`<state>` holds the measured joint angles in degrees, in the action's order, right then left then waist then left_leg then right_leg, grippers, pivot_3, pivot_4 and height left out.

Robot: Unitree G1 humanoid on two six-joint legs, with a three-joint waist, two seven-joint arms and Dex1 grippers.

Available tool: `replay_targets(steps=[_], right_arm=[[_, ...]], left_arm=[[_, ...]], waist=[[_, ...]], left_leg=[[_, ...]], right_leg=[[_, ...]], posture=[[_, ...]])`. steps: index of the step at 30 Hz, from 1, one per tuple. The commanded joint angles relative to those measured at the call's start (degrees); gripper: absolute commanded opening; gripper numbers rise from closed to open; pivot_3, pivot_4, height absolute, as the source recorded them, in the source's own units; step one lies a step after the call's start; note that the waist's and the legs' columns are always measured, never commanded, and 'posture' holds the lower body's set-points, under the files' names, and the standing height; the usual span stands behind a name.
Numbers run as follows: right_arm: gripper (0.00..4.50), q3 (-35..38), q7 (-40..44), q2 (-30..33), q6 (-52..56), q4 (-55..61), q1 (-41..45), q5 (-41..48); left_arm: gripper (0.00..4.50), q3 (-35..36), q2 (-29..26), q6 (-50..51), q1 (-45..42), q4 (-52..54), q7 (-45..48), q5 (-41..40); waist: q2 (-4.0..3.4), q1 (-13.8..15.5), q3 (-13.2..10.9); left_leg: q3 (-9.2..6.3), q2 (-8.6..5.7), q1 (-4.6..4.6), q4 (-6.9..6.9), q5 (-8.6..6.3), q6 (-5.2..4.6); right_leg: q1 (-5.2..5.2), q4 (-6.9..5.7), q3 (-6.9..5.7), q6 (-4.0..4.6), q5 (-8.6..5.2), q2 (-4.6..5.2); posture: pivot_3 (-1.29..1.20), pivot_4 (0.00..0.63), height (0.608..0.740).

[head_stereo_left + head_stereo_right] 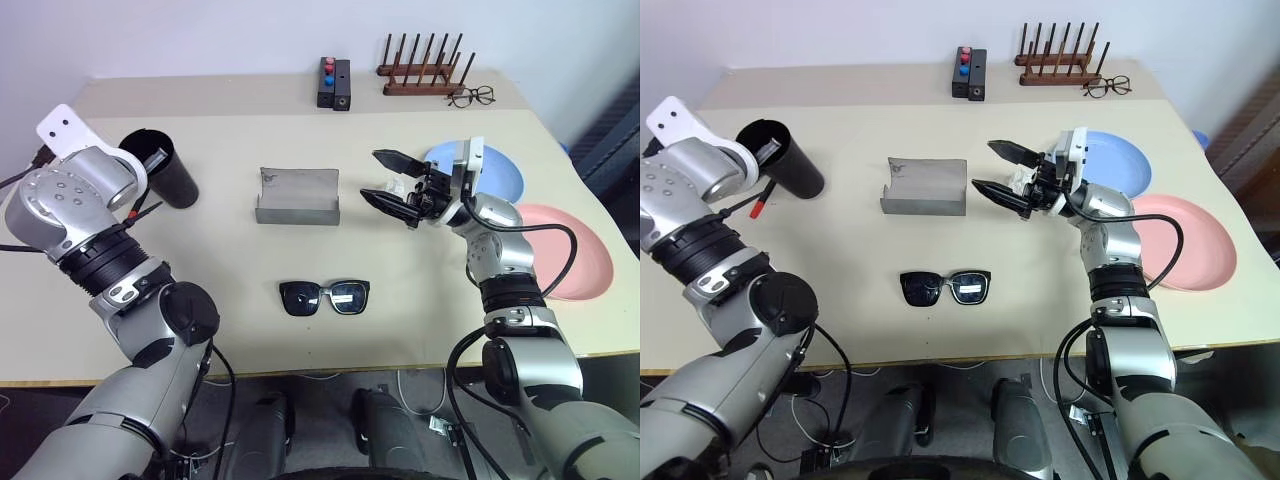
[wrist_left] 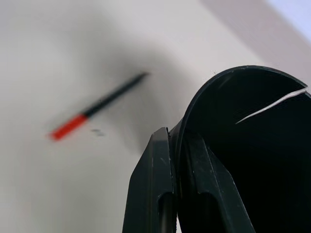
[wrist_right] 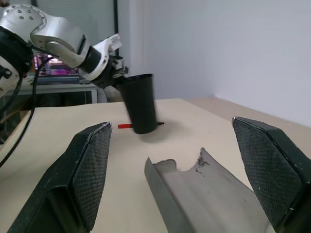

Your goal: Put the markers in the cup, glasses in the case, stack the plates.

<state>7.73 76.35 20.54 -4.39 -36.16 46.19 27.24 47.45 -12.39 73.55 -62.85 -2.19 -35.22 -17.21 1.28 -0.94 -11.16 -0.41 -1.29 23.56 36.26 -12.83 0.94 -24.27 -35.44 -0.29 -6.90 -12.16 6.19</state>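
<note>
My left gripper (image 2: 172, 133) is shut on the rim of the black cup (image 1: 165, 172), one finger inside and one outside. The cup stands slightly tilted at the table's left. A dark marker with a red end (image 2: 95, 108) lies on the table just beside the cup's base. My right gripper (image 1: 385, 178) hangs open and empty above the table, just right of the open grey case (image 1: 297, 195). The black sunglasses (image 1: 324, 297) lie in front of the case. The light blue plate (image 1: 503, 172) and the salmon pink plate (image 1: 575, 250) lie side by side at the right.
At the back of the table stand a black block with red and blue tops (image 1: 334, 82) and a wooden rack (image 1: 425, 72). Thin clear eyeglasses (image 1: 470, 96) lie beside the rack. The pink plate reaches close to the table's right edge.
</note>
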Motion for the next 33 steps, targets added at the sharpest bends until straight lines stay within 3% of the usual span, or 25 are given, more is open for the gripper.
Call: replay_targets(steps=[1, 15, 33], right_arm=[[4.05, 1.0, 0.1, 0.5, -1.0, 1.3, 0.7, 0.5], [4.05, 1.3, -1.0, 1.1, -0.5, 4.0, -1.7, 1.0], [4.05, 1.3, -2.0, 1.4, 0.3, 6.3, -3.2, 1.2]], left_arm=[[0.08, -2.0, 1.7, -3.7, -3.6, -0.5, -2.1, 1.7], [0.08, -3.1, 4.1, -13.6, -8.9, -14.5, -6.7, 3.1], [0.08, -3.5, 4.1, -16.5, -10.0, -20.1, -9.3, 1.9]], waist=[[0.0, 0.3, 0.0], [0.04, 0.1, 0.0], [0.05, 0.2, 0.0]], left_leg=[[0.0, 0.0, 0.0, 0.02, 0.0, 0.0], [0.0, -0.02, 0.01, 0.04, 0.0, 0.0], [0.0, -0.03, 0.01, 0.03, 0.0, 0.0]], right_leg=[[0.01, 0.0, 0.0, 0.0, 0.0, 0.0], [0.02, 0.02, 0.0, -0.04, 0.03, 0.0], [0.02, 0.02, 0.0, -0.05, 0.03, 0.0]], posture=[[0.0, 0.15, 0.74], [0.0, 0.15, 0.74], [0.0, 0.15, 0.74]])
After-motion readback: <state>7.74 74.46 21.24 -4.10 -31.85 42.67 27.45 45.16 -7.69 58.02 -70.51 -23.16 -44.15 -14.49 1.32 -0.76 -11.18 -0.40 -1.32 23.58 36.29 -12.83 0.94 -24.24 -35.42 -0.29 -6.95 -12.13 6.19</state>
